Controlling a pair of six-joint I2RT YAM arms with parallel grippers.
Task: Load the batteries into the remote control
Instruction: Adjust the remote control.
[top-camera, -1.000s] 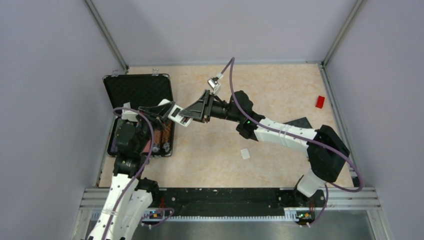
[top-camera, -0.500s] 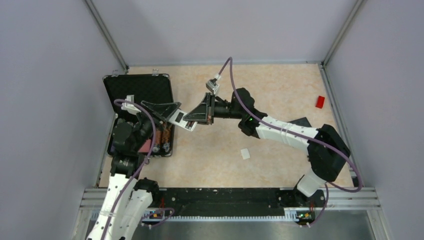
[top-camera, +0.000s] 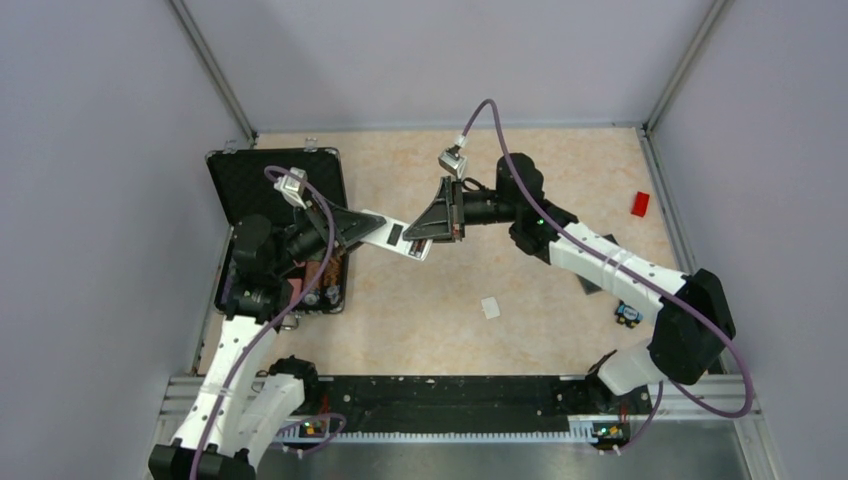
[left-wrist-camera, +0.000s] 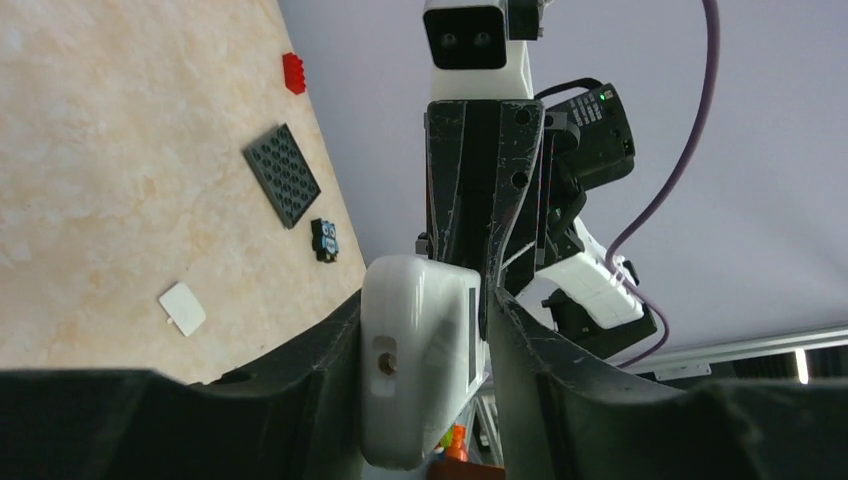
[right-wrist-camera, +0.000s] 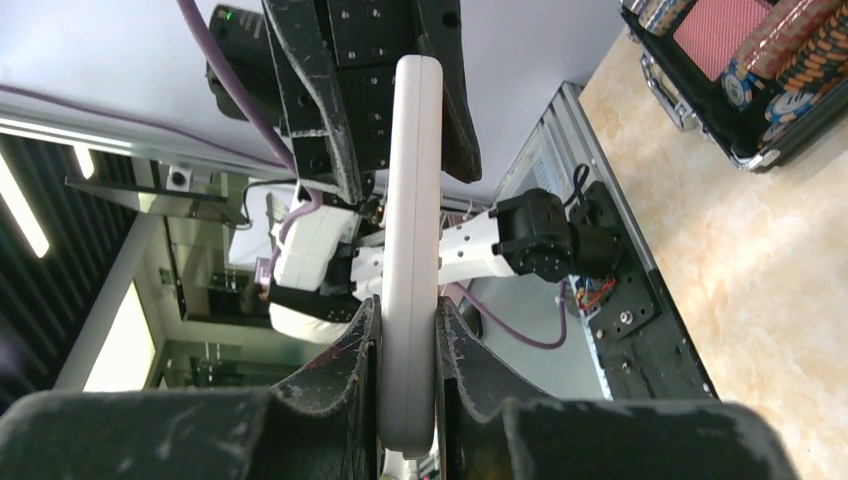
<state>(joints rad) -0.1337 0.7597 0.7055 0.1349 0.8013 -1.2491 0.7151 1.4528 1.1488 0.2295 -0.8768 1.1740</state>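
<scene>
The remote control is held in the air above the surface, well apart from it, between the two arms. The right claw is pinched narrowly across the remote's thin edge. The left claw is closed across its broader width at the other end. A small white cover lies on the surface, so the compartment is judged to be uncovered. The batteries appear to be in the compartment, though whether either is fully seated cannot be told. Loading is judged well along: the cover is left to be refitted.
</scene>
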